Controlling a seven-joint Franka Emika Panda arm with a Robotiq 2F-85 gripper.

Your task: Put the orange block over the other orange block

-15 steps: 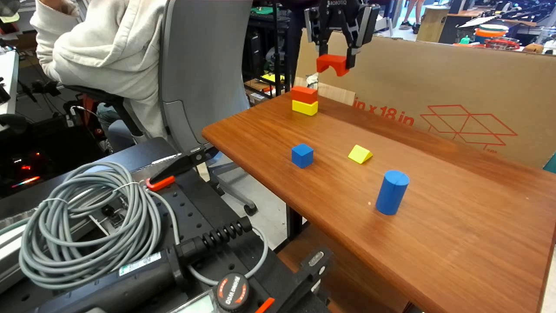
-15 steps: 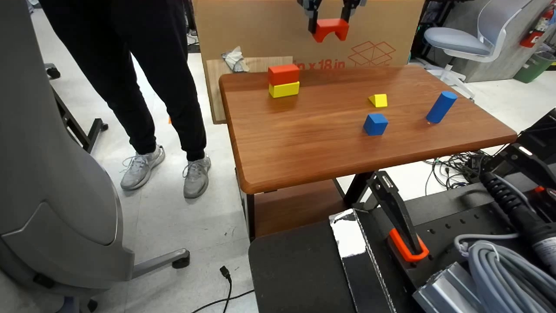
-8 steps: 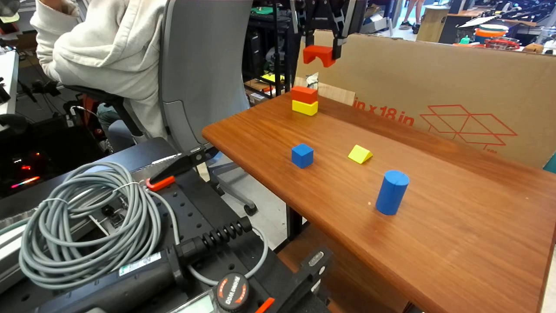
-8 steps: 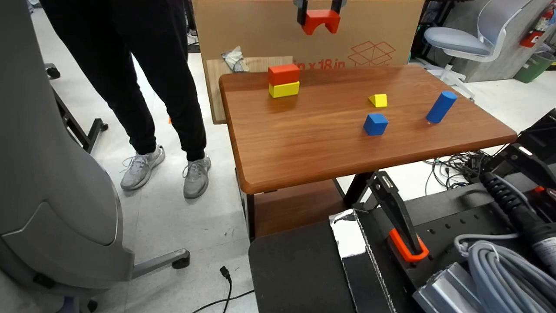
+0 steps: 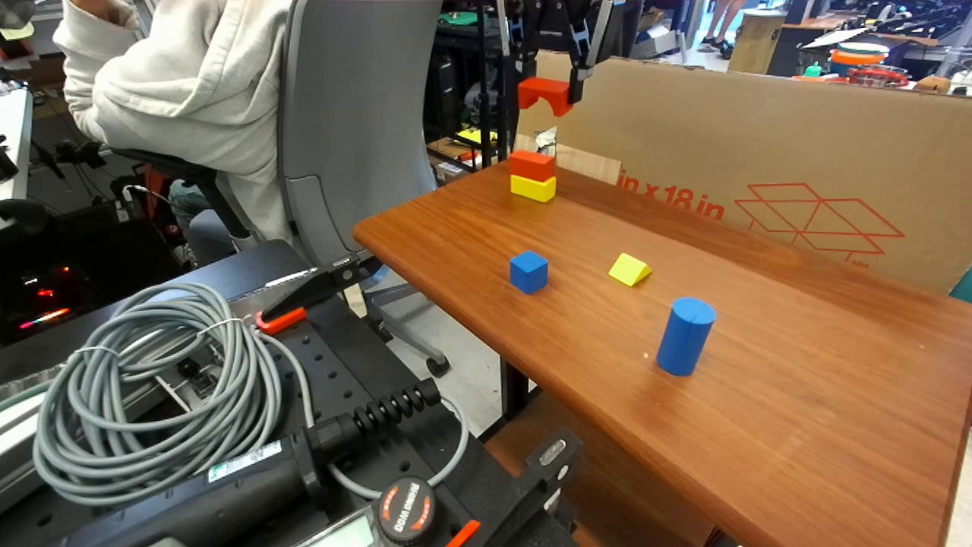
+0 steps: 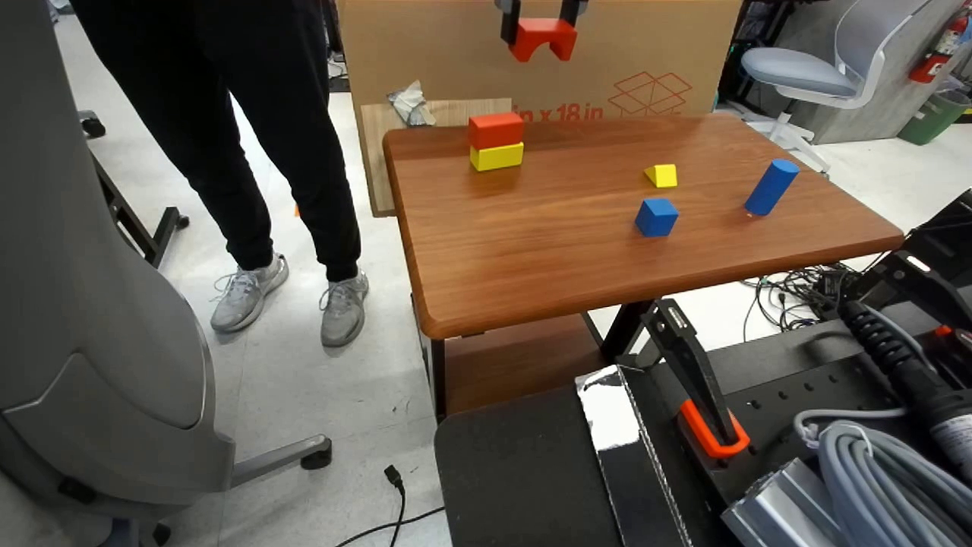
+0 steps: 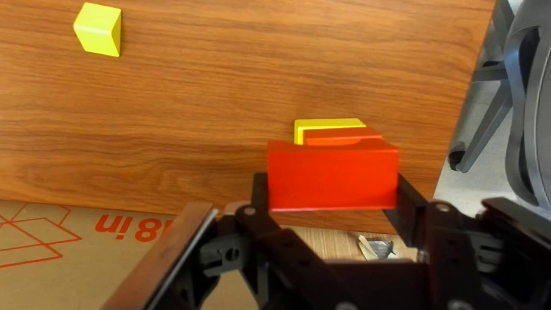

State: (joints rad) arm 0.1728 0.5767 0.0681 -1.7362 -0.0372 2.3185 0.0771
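The orange block [image 5: 544,90] is a wide orange-red arch with its hollow facing down. It shows also in an exterior view [image 6: 544,32] and in the wrist view [image 7: 332,178]. My gripper [image 7: 332,191] is shut on its two ends and holds it level in the air, well above the table. The other orange block [image 5: 531,164], a plain rectangular one, lies on a yellow block [image 5: 533,188] at the table's far corner. In an exterior view this other orange block [image 6: 496,131] is below and left of the held arch. In the wrist view the arch partly hides it.
On the wooden table [image 5: 797,395] stand a blue cube [image 5: 528,273], a yellow wedge [image 5: 629,270] and a tall blue cylinder [image 5: 686,336]. A large cardboard box [image 5: 797,152] stands along the far edge. An office chair [image 5: 349,114] is beside the table's end.
My gripper has carried the arch to the left and a little upward in both exterior views, closer to above the stack. The blocks on the table have not moved.
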